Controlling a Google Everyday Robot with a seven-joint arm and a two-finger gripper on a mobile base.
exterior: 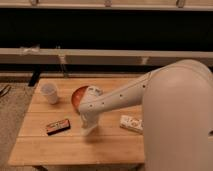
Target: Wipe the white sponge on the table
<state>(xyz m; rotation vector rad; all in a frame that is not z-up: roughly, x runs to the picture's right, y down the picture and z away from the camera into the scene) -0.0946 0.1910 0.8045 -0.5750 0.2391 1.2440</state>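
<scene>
The table (70,150) is a low wooden plank top filling the lower left of the camera view. My arm reaches in from the right and bends down to the table's middle. The gripper (89,128) points straight down, just right of the dark box. A small off-white block, the white sponge (90,133), shows at the gripper's tip, against the table top. Whether the sponge is held or only touched cannot be told.
A dark box with an orange label (58,126) lies left of the gripper. Behind it sit a white cup (49,93) and a red bowl (78,95). A white printed packet (131,123) lies to the right. A low bench rail (75,55) runs behind the table.
</scene>
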